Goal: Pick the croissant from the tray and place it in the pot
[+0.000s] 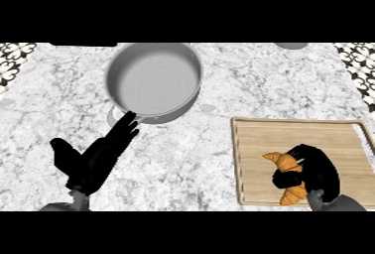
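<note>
A golden croissant (282, 160) lies on the wooden tray (307, 134) at the lower right of the head view. My right hand (316, 168) is curled round its middle, so only the two ends show. The grey pot (154, 79) stands at the upper left of the marble counter, nothing inside it. My left hand (99, 158) rests open at the lower left, fingers straight and pointing toward the pot's near rim, their tips close to the pot's handle.
The tray's raised rim (236, 158) runs between the croissant and the pot. A dark object (84, 44) and a grey one (293, 45) sit at the counter's far edge. Patterned tiles (15, 59) flank both sides.
</note>
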